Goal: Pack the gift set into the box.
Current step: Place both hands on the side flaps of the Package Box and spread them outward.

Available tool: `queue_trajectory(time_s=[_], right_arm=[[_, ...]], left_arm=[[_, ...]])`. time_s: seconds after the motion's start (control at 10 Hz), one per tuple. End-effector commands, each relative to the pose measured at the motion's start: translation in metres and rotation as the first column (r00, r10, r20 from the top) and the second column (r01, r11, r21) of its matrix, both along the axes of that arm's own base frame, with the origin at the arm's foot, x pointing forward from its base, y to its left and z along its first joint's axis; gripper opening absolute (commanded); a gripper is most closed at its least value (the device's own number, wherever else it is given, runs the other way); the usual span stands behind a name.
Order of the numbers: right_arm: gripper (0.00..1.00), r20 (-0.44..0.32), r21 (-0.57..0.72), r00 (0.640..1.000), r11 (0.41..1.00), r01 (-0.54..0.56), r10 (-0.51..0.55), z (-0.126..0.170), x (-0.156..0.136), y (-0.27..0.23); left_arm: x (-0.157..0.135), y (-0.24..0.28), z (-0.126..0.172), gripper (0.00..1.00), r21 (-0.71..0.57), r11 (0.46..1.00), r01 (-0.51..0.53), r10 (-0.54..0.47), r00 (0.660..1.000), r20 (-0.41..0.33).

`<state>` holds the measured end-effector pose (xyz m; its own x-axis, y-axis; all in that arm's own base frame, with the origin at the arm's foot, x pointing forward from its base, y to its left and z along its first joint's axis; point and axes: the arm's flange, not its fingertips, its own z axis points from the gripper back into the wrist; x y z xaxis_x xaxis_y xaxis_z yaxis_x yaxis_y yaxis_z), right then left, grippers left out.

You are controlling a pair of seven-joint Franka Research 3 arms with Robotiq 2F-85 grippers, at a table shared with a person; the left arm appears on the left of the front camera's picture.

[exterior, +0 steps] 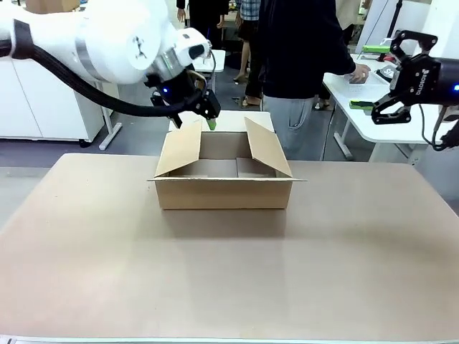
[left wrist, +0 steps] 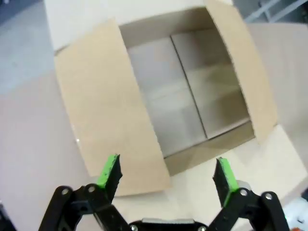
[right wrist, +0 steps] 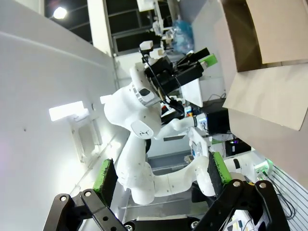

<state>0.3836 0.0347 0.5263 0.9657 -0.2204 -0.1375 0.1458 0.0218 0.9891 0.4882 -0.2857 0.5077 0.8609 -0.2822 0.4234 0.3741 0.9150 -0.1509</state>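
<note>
Both jaws of the left gripper (left wrist: 167,175) stand wide apart with nothing between them. Its green pads (left wrist: 109,169) hang just above the box (exterior: 224,188), over the far end of the left flap (exterior: 181,147). The box sits at the middle of the table's far edge. Its side flaps lean inward and its floor is bare, so I judge that packing has not begun and the step in hand is readying the opening. To do that well, the left gripper should press the flap outward from its top edge rather than pinch it, since thin cardboard is likely to crease. An empty carton will probably slide under a sideways push. Any item should go down through the middle of the opening, clear of the right flap (exterior: 269,147), which tilts partly over it. The right gripper (right wrist: 161,172) is also spread wide and empty, raised well apart from the box on the right; it could steady the near wall. A person (exterior: 297,57) stands at the far side, near the box.
</note>
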Motion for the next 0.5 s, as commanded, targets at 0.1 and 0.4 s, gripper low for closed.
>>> queue_trajectory(time_s=[0.1, 0.4], right_arm=[[1.0, 0.008, 0.028, 1.0, 1.0, 0.003, -0.003, 0.004, 0.004, 0.002], [1.0, 0.008, 0.028, 1.0, 1.0, 0.003, -0.003, 0.004, 0.004, 0.002]], left_arm=[[-0.001, 0.01, 0.016, 1.0, -0.114, 0.993, 0.03, -0.036, 0.998, -0.053], [0.004, -0.015, 0.006, 1.0, 0.002, 0.998, -0.057, 0.057, 0.998, 0.016]])
